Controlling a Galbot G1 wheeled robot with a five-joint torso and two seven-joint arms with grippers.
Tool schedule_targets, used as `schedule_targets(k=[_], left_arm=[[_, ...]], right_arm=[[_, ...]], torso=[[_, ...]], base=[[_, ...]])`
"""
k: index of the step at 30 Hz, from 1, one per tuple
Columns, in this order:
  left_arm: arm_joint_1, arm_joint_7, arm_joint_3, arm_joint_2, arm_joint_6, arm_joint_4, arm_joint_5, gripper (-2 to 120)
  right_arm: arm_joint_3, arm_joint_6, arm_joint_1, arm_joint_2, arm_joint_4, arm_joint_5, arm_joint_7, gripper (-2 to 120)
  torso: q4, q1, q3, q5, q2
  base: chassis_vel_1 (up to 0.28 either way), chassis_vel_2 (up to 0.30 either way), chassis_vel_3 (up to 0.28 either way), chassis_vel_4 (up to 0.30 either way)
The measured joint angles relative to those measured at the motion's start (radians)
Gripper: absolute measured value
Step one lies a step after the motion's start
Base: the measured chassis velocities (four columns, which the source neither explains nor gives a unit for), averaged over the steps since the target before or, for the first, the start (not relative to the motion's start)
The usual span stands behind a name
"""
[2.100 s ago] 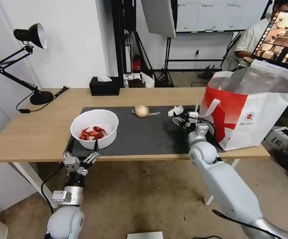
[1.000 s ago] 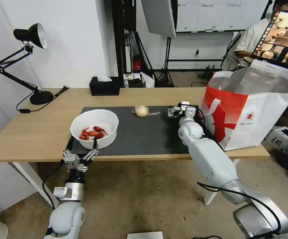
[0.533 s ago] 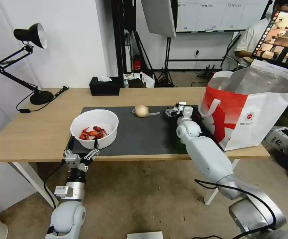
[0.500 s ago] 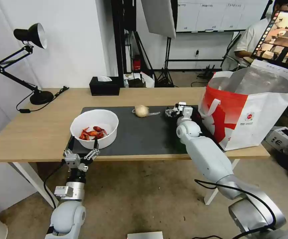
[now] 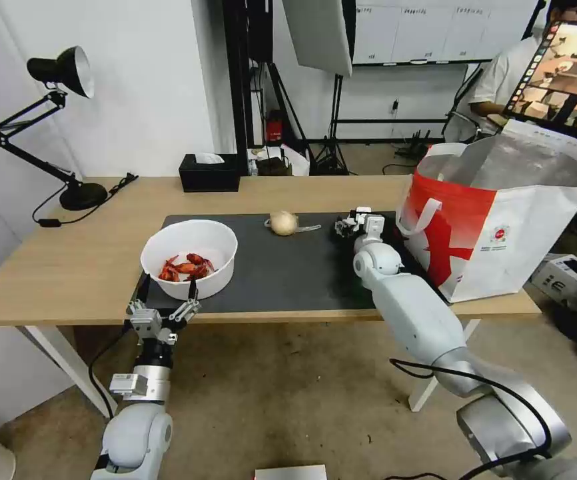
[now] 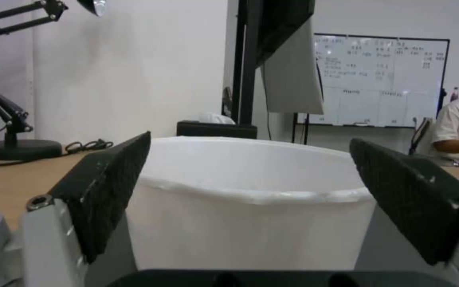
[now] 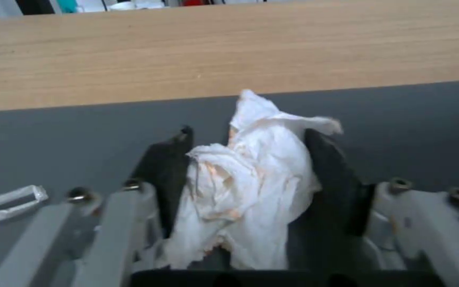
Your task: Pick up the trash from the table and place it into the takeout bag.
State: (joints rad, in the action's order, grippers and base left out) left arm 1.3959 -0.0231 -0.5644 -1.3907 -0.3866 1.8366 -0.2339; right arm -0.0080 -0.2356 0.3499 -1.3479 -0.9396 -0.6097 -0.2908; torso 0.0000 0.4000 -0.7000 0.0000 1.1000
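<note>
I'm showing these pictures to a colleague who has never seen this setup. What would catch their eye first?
Probably the takeout bag, big and red-fronted, standing open at the table's right end. Just left of it, the right gripper is closing on the crumpled white tissue over the dark mat. Near the front edge, the white bowl of red crayfish shells sits just ahead of the open left gripper.
</note>
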Motion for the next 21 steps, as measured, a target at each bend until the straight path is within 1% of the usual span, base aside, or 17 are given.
schedule_targets(k=[1, 2, 5, 6, 8, 9, 10, 13, 14, 15, 21], left_arm=[[0.000, 0.000, 0.000, 0.000, 0.000, -0.001, 0.000, 100], [0.000, 0.000, 0.000, 0.000, 0.000, -0.001, 0.000, 100], [-0.002, 0.000, 0.000, 0.000, 0.000, -0.002, 0.000, 100], [-0.002, 0.000, 0.000, 0.000, 0.000, -0.002, 0.000, 100], [-0.005, 0.000, 0.001, 0.001, 0.000, -0.004, 0.000, 100], [-0.007, 0.000, 0.001, 0.001, 0.000, -0.005, 0.000, 100], [-0.007, 0.000, 0.001, 0.001, 0.000, -0.005, 0.000, 100], [-0.009, 0.000, 0.000, 0.001, 0.000, -0.007, -0.001, 100], [-0.009, 0.000, 0.000, 0.001, 0.000, -0.007, -0.001, 100], [-0.009, 0.000, 0.000, 0.002, 0.000, -0.007, -0.001, 100], [-0.009, 0.001, -0.001, 0.002, 0.000, -0.008, -0.001, 100]], right_arm=[[0.000, 0.000, 0.001, 0.000, 0.000, 0.000, 0.000, 50], [0.000, 0.000, 0.001, 0.000, 0.000, 0.000, 0.000, 50], [0.000, -0.001, 0.005, 0.002, 0.001, 0.000, 0.000, 33], [0.000, -0.001, 0.005, 0.002, 0.001, 0.000, 0.000, 33], [0.001, -0.001, 0.005, 0.003, 0.001, 0.000, 0.000, 25], [0.002, -0.001, 0.005, 0.003, 0.002, 0.000, 0.000, 18], [0.002, -0.001, 0.005, 0.003, 0.002, 0.000, 0.000, 18], [0.004, -0.001, 0.006, 0.004, 0.003, 0.000, 0.000, 5], [0.004, -0.001, 0.006, 0.004, 0.003, 0.000, 0.000, 5], [0.005, -0.001, 0.008, 0.004, 0.003, 0.000, 0.000, 0], [0.009, -0.001, 0.016, 0.004, 0.004, -0.001, 0.001, 0]], torso=[[0.0000, 0.000, 0.000, 0.0000, 0.000], [0.0000, 0.000, 0.000, 0.0000, 0.000], [0.0000, 0.000, 0.000, 0.0000, 0.000], [0.0000, 0.000, 0.000, 0.0000, 0.000], [-0.0001, 0.000, 0.000, 0.0000, 0.000], [0.0000, 0.000, 0.000, 0.0000, 0.000], [0.0000, 0.000, 0.000, 0.0000, 0.000], [0.0000, 0.000, 0.000, 0.0000, 0.000], [0.0000, 0.000, 0.000, 0.0000, 0.000], [-0.0001, 0.000, 0.000, 0.0000, 0.000], [0.0000, 0.000, 0.000, 0.0000, 0.000]], base=[[0.000, 0.000, 0.000, 0.000], [0.000, 0.000, 0.000, 0.000], [0.000, 0.000, 0.000, 0.000], [0.000, 0.000, 0.000, 0.000], [0.000, 0.000, 0.000, 0.000], [0.000, 0.000, 0.000, 0.000], [0.000, 0.000, 0.000, 0.000], [0.000, 0.000, 0.000, 0.000], [0.000, 0.000, 0.000, 0.000], [0.000, 0.000, 0.000, 0.000], [0.000, 0.000, 0.000, 0.000]])
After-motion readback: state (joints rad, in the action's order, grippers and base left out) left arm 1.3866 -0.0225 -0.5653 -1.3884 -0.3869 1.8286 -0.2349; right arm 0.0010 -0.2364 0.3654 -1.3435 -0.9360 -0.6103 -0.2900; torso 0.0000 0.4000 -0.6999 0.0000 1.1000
